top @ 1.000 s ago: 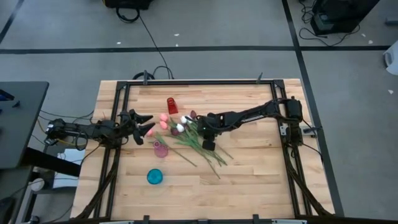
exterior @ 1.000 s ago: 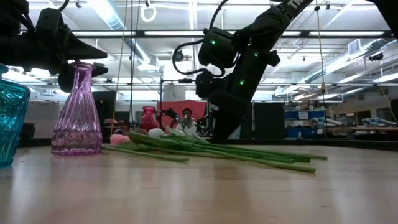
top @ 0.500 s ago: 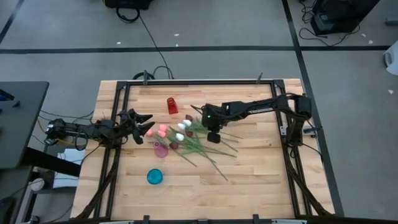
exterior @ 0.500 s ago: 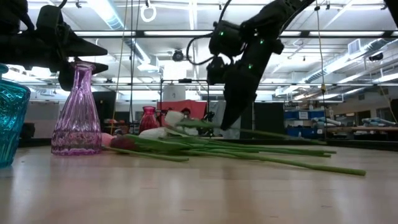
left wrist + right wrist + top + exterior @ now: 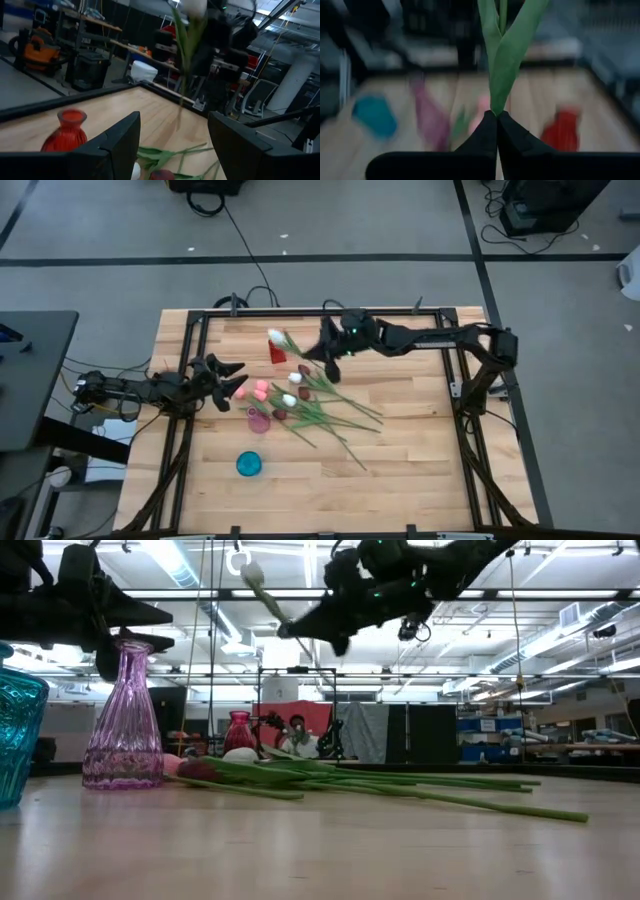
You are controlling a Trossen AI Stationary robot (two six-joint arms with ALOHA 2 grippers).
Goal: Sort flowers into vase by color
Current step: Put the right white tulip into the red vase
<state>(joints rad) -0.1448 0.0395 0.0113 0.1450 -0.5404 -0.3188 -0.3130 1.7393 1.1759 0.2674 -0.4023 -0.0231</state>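
Your right gripper (image 5: 322,352) has left the pile and now hangs high over the far middle of the table (image 5: 420,470), its fingers pinched tight on the stem of a white tulip (image 5: 274,336). A second ago it was down among the stems near the table's centre; half a second ago it was just lifting one off the heap. In the low view the white tulip (image 5: 252,574) is up in the air, head slanting toward the left arm's side, stem running back into the dark fingers. Your right wrist view shows the two fingertips (image 5: 487,131) closed together on the green stem and leaf.

The white head now sits just above and beside the red vase (image 5: 276,350) near the far edge. The remaining flowers (image 5: 318,412) lie spread across the table's centre, their heads toward the pink vase (image 5: 259,420); the stems have shifted since the lift. The teal vase (image 5: 249,464) stands nearer the front edge.

Your left gripper (image 5: 236,377) has not moved: it waits at the left side, fingers spread wide, holding nothing.
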